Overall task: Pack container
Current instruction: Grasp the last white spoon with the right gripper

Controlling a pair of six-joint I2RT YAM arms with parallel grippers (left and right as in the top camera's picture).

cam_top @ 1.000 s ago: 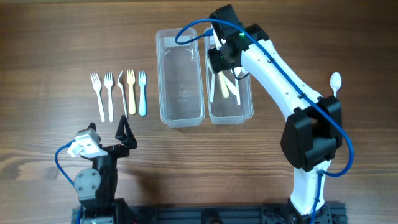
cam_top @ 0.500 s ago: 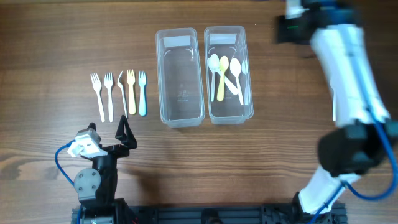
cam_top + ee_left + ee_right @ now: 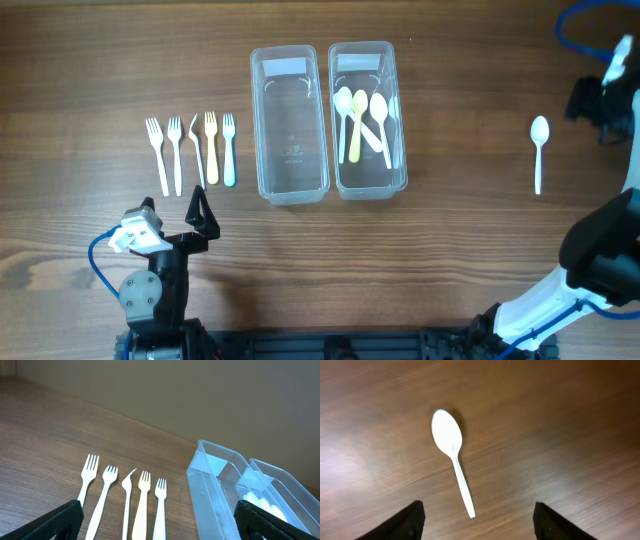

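Spoons (image 3: 358, 118) lie in the right container (image 3: 398, 150), two white and one yellow that I can count. Their handles cross, so there may be a fourth underneath. The left container (image 3: 262, 150) sits touching it, side by side, and holds nothing. Both are clear, long tubs standing upright on the wooden table (image 3: 470, 250).

A row of five forks (image 3: 190, 150) lies on the table to the left of the tubs, tines pointing away from the robot. Three are white, one is yellowish and the one nearest the tubs is pale blue. The middle one lies on its side, seen edge-on. In the left wrist view the same forks (image 3: 127, 505) show ahead of the camera, with the left container (image 3: 210, 485) off to the right.

One loose spoon (image 3: 539, 150) lies by itself well to the right of the tubs, bowl away from the robot.

The left gripper (image 3: 203, 212) is held raised near the table's front edge, just short of the forks. Its fingers (image 3: 55, 522) stand wide apart with nothing between them.

The right gripper (image 3: 600, 100) is at the far right edge of the overhead view, a dark blur. From its own camera its fingers (image 3: 402, 522) are spread wide, empty, with the loose spoon (image 3: 451, 455) on the table beyond them, untouched.
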